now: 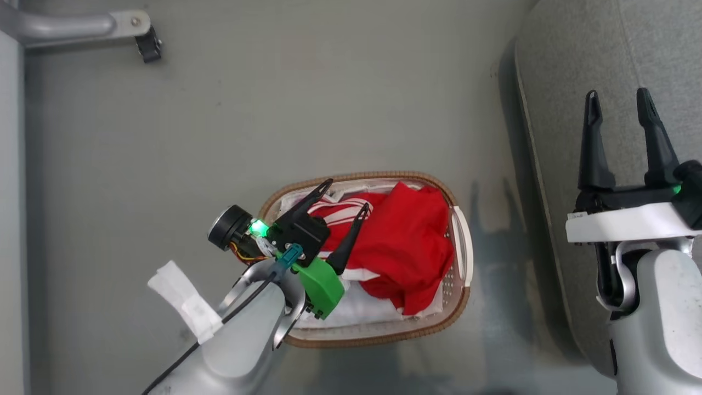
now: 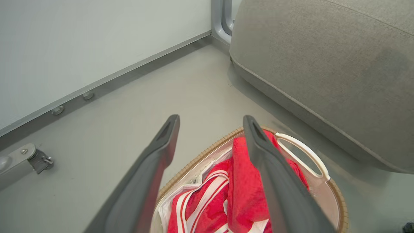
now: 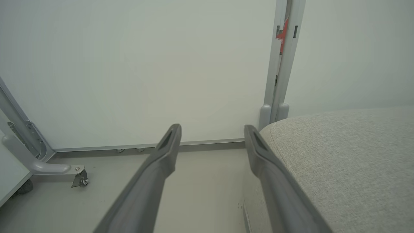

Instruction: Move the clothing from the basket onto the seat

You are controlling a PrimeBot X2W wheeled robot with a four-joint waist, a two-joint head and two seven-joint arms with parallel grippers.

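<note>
- On the floor (image 1: pixel 274 109), just beside the seat (image 1: pixel 576 66), stands the basket (image 1: pixel 463 307); the two are close but apart.
- All the clothing (image 1: pixel 406 241) lies inside the basket: a plain red piece heaped on the side towards the seat, and a red piece with white stripes (image 1: pixel 340 211) on the far side, partly under it.
- A white sheet (image 1: pixel 362 307) shows beneath the red cloth at the basket's near end.
- Left pincer (image 1: pixel 347 193) is over the basket's left part, above the striped piece, fingers spread wide and grasping nothing; I cannot tell whether its tips touch the cloth.
- Right pincer (image 1: pixel 618 96) hangs over the seat's edge, also released and empty, fingers pointing towards the wall (image 3: pixel 129 64).
</note>
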